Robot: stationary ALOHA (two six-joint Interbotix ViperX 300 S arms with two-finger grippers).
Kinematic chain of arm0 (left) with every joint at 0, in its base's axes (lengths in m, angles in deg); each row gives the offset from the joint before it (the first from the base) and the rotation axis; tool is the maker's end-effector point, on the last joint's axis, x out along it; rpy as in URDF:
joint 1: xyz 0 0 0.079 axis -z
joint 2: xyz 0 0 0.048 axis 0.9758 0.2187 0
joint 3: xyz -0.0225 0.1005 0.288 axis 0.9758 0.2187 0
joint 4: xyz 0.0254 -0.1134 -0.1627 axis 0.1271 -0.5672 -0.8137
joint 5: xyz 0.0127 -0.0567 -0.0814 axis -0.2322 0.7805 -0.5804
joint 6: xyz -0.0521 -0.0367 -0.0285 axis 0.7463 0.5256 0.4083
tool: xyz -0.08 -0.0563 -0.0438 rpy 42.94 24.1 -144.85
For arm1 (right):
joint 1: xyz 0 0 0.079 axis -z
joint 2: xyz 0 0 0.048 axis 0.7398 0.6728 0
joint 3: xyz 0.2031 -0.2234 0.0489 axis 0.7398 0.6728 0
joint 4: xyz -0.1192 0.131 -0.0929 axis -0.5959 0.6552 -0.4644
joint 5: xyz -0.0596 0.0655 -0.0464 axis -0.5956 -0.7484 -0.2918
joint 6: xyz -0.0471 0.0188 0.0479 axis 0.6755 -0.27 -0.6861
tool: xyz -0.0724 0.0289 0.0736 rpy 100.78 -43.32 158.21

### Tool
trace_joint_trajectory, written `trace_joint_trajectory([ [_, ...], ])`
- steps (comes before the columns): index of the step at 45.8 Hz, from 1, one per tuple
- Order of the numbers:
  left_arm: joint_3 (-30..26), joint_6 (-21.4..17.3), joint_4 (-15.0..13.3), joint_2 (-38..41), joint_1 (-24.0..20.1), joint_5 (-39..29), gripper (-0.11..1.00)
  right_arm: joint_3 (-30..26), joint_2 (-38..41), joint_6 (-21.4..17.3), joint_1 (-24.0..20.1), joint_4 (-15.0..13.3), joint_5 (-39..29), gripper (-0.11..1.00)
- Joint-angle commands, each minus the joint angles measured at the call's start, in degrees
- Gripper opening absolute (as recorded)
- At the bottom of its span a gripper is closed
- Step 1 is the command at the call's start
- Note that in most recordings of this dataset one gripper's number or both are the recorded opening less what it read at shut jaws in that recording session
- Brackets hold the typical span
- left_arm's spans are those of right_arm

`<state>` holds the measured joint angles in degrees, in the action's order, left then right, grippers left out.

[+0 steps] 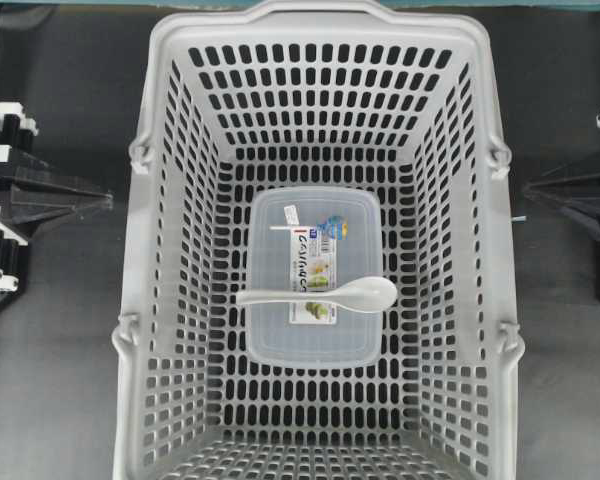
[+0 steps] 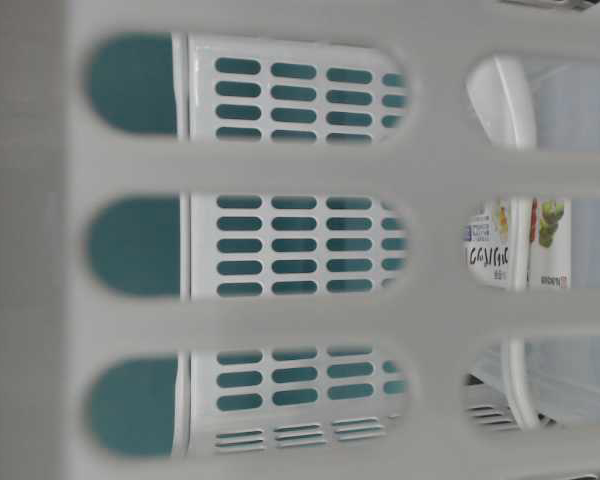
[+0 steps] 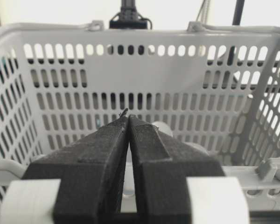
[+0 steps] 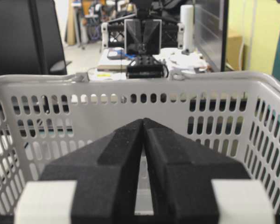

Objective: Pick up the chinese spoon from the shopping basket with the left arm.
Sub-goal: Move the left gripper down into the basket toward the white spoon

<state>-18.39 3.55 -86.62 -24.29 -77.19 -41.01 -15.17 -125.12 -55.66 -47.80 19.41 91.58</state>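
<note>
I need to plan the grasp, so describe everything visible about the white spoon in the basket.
The spoon is glossy white, like glazed ceramic or hard plastic, with a straight flat handle and a deep oval bowl. It lies level across the lid of the clear container, handle towards the left of the overhead view, bowl to the right, reaching just past the lid's edge. Only the lid touches it; neither gripper is near.

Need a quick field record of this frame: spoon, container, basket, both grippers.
spoon: chinese spoon lies across the container lid, bowl toward the right arm's side
container: clear lidded container flat on the basket floor
basket: shopping basket between the arms
left gripper: left gripper shut, outside the basket, holds nothing
right gripper: right gripper shut, outside the basket, holds nothing
</note>
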Motion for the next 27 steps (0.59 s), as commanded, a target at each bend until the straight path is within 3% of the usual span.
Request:
trace_joint_trajectory([
  [1, -1.41, 1.49, 2.29, 0.79, 0.18, -3.87, 0.06, -0.62, 0.53, -0.09, 0.0, 0.26, 0.26, 0.0],
  [5, -3.96, 2.64, 2.29, 0.97, 0.18, -9.23, 0.01, -0.44, 0.35, -0.26, 0.0, 0.26, -0.26, 0.01],
  [15, -14.68, 2.72, 2.29, 3.52, 0.53, -23.38, 0.01, -0.44, -0.35, -0.18, 0.0, 0.26, -2.37, 0.0],
  [27, -31.46, 2.11, 2.29, 16.88, 2.64, -39.81, 0.01, -0.62, -1.05, -0.26, 0.0, 0.26, -3.16, 0.0],
])
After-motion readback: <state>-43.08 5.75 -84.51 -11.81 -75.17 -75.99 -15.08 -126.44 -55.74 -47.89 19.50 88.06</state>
